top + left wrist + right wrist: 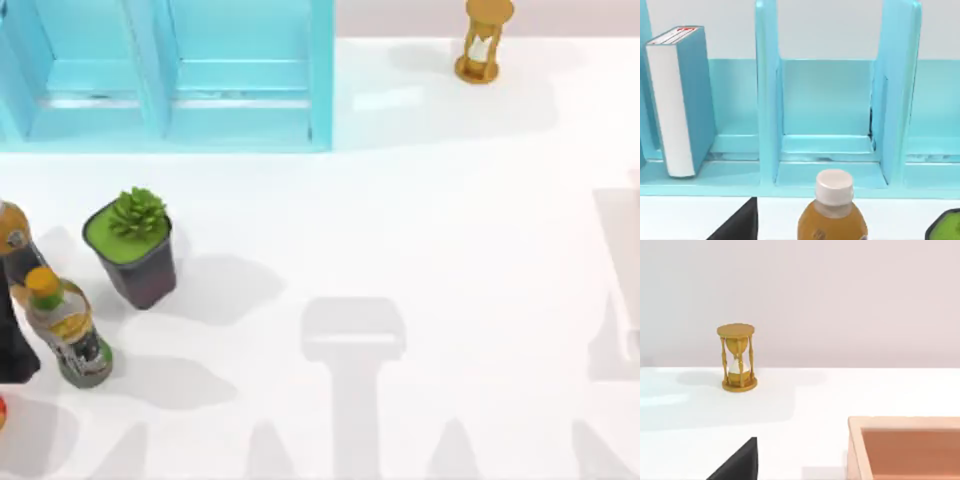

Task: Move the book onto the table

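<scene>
The book point(685, 100) has a light-blue cover, white page edges and a small red mark on top. It stands upright, leaning slightly, in an outer compartment of the light-blue shelf cabinet point(767, 100). The white table point(450, 230) spreads out in front of the cabinet point(170, 80). A black part of my left gripper point(737, 225) juts in at the edge of the left wrist view, well short of the book and touching nothing. A like black part of my right gripper point(737, 465) shows over the bare table, far from the cabinet.
A potted plant point(132, 245) and a yellow-capped bottle point(68, 330) stand at the table's left, with a dark bottle point(12, 290) at the left edge. A white-capped amber bottle point(832, 210) stands before the cabinet. An hourglass point(483, 40) is at the back right, a tan box point(905, 447) nearby.
</scene>
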Available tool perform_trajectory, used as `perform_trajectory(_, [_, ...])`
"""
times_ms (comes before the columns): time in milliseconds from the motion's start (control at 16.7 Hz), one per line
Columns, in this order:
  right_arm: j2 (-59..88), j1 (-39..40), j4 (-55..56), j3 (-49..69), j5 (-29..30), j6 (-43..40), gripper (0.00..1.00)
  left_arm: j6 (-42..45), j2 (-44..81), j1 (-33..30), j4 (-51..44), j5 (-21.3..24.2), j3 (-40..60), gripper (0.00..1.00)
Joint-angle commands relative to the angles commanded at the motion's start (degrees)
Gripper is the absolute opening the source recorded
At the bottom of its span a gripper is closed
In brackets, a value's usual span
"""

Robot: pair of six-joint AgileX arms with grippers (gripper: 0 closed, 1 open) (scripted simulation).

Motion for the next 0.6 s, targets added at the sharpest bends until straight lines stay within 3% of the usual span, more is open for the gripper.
perform_trajectory(300, [0.00,0.00,0.00,0.00,0.00,0.00,1.00,0.55,3.61,1.44,1.37,1.44,2.35,1.00])
perform_trajectory(600, [0.00,0.00,0.00,0.00,0.00,0.00,1.00,2.91,21.52,7.15,8.85,7.24,14.02,1.00])
